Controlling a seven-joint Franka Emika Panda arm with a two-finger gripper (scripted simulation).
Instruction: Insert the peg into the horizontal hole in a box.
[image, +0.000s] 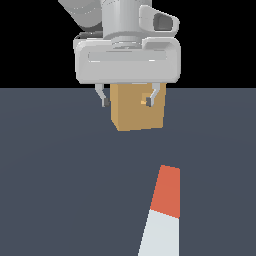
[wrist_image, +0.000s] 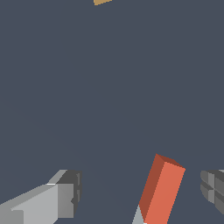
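Lying flat: the peg (image: 163, 215) rests on the dark floor (image: 55, 175), well below the claw and nearer the exterior camera, orange-red half pointing toward the box.
Peg in wrist view: only the orange-red end (wrist_image: 162, 189) and a sliver of white show, sitting between the two fingers but nearer one of them and turned at an angle to them.
Claw: the gripper (image: 128, 99) hangs high with its fingers spread wide and nothing between them.
Box: the tan box (image: 137, 107) stands beyond the claw, partly hidden behind its fingertips; in the wrist view only a corner (wrist_image: 102, 1) peeks in at the edge.
Hole: a small opening (image: 145, 101) shows on the box face, just beside one fingertip.
Step in hand: reaching for the peg, by my reading; nothing is grasped yet.
Doing it well: twist the wrist so the pads face the peg's long sides, centre over it, then descend straight. Gripping toward the white half would probably leave the orange-red end free to enter the hole.
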